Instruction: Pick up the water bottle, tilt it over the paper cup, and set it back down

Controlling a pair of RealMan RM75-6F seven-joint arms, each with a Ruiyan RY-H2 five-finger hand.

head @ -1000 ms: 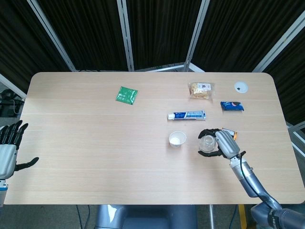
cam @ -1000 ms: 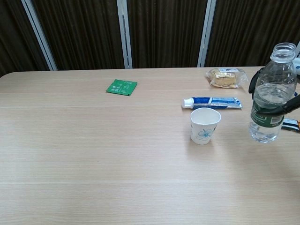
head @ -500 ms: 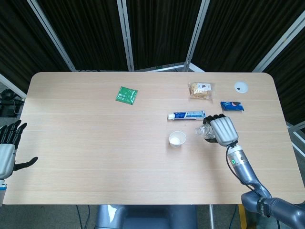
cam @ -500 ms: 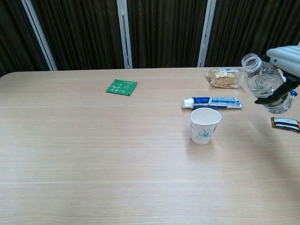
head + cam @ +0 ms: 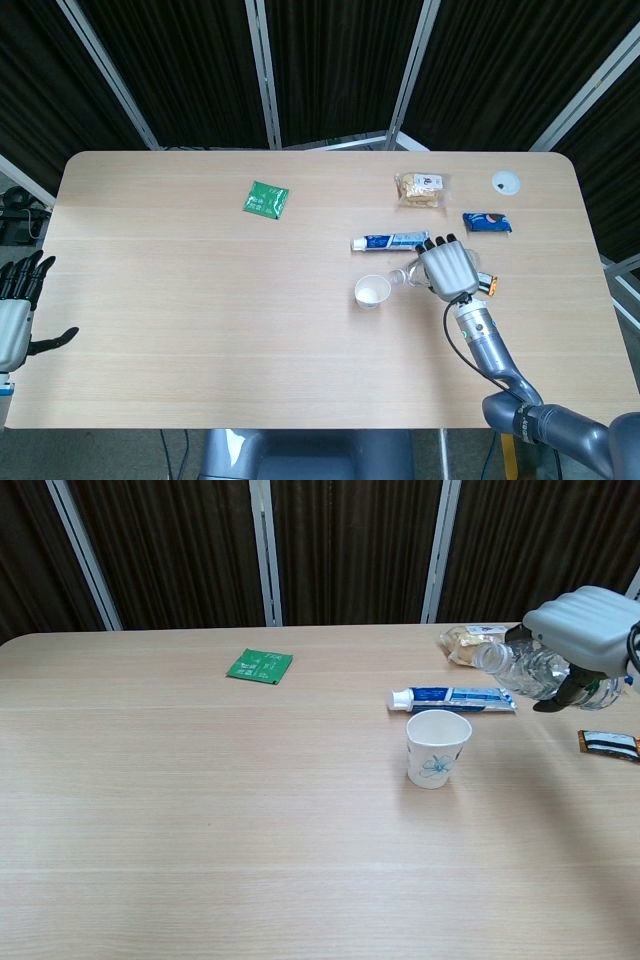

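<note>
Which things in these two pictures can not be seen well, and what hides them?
- Water bottle: in the head view the right hand covers its body; only the neck shows.
- Whether water leaves the bottle: too small in both views.
- Left hand: cut by the head view's left edge, absent from the chest view.
- Paper cup: its inside bottom is unseen in the chest view.

Clear plastic water bottle (image 5: 528, 668), uncapped, tipped almost flat in the air to the right of the cup, open mouth pointing left and slightly up, a little water visible inside, lower body hidden by fingers. White paper cup (image 5: 437, 748) with a faint blue print, upright on the table, open, just near of a toothpaste tube.
</note>
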